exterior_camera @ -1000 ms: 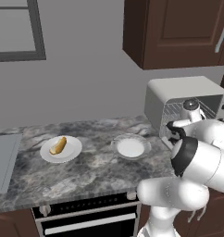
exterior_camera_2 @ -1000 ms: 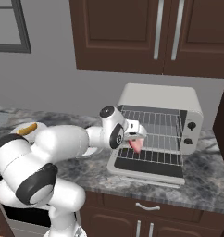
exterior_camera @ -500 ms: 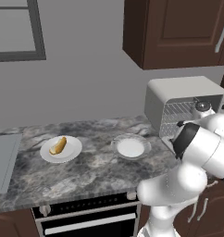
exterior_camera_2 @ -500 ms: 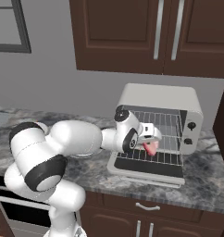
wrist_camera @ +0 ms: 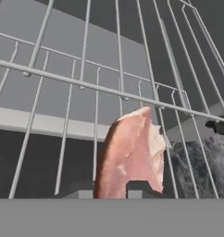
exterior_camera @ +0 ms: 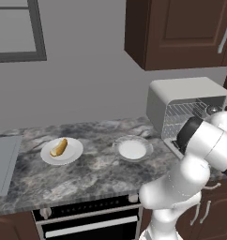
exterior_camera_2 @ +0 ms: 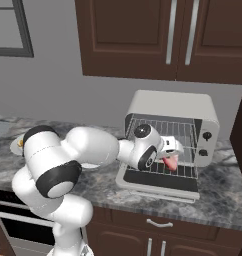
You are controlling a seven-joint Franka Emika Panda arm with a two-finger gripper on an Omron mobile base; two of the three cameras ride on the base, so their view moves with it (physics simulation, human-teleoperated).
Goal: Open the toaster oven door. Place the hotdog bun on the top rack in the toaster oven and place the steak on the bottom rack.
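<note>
The claw (exterior_camera_2: 169, 153) is pinched on the steak (exterior_camera_2: 169, 163), which hangs just below it at the mouth of the oven (exterior_camera_2: 169, 131). The door (exterior_camera_2: 158, 181) lies folded down flat beneath the claw. In the hand view the steak (wrist_camera: 131, 156) hangs in front of a wire rack (wrist_camera: 77, 83), whose bars run past it. The bun (exterior_camera: 58, 147) sits on a plate (exterior_camera: 62, 151) on the counter (exterior_camera: 87, 173), well away from the claw, with a bowl (exterior_camera: 132, 149) between.

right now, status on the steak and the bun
Hand shut on steak, at the open oven mouth over the bottom rack. Bun on its plate. Nothing in the way.
</note>
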